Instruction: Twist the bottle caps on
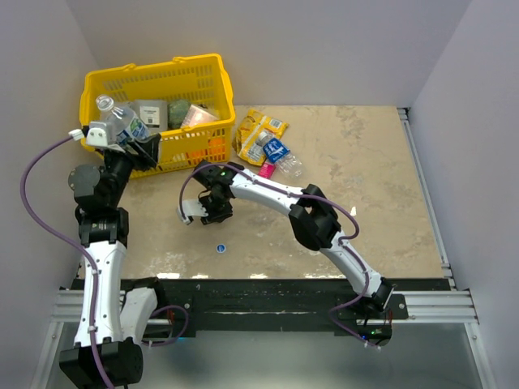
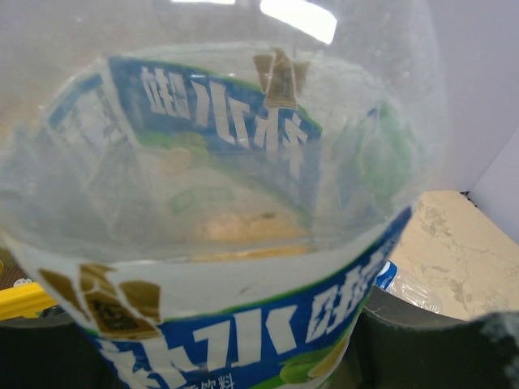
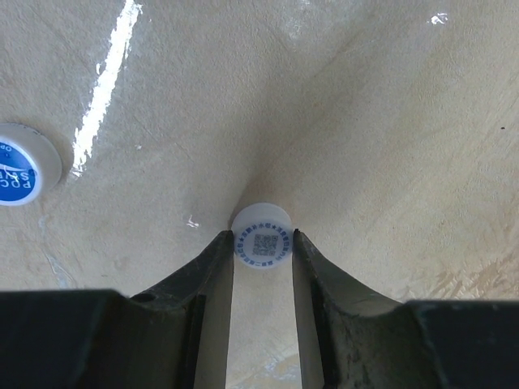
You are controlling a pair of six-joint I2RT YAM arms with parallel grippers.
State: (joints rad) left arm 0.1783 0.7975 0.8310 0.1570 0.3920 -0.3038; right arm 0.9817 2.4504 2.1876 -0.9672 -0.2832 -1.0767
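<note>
Bottle caps first: the whitish cap (image 3: 261,237) lies flat on the counter (image 3: 365,121), and the right tool (image 3: 262,245) is clenched on its rim with only the very tips. Held so shallowly, it may pop out or tilt on lifting, and a tilted cap would likely cross the thread. The left tool (image 1: 132,139) grasps the blue-labelled bottle (image 2: 243,162) by its body beside the yellow basket (image 1: 225,97), well apart from that cap. Its thin wall could buckle or spin in the grip under twisting.

Two caps show: the whitish one and a blue cap (image 3: 18,166) loose nearby. Two bottles show: the held one and a second bottle (image 1: 284,160) lying among snack packets (image 1: 259,130). I cannot find a third of either.
</note>
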